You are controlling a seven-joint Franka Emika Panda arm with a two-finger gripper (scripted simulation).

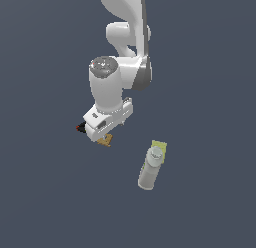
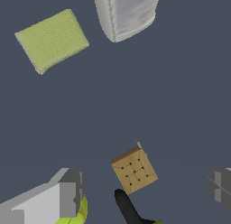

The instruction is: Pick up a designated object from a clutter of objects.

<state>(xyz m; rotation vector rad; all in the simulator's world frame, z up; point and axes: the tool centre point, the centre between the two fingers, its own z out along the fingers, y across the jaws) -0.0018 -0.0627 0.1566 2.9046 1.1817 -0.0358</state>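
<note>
With its fingers [image 2: 67, 198] standing apart, the claw [image 2: 144, 191] is hovering over the block [image 2: 134, 170] lying on the desk [image 2: 135, 105] beside the clamp [image 2: 128, 208] and ball [image 2: 76, 214], risking pinching those neighbours instead.

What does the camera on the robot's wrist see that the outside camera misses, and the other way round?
Only the wrist view shows the tan block's grid-patterned face, a sliver of yellow-green ball, the black clamp handle and the gripper with jaws apart on either side of the block. Only the exterior view shows the whole white arm and the clamp's red tip. Both show the grey bottle, the pale-yellow sponge and the tan block.
</note>
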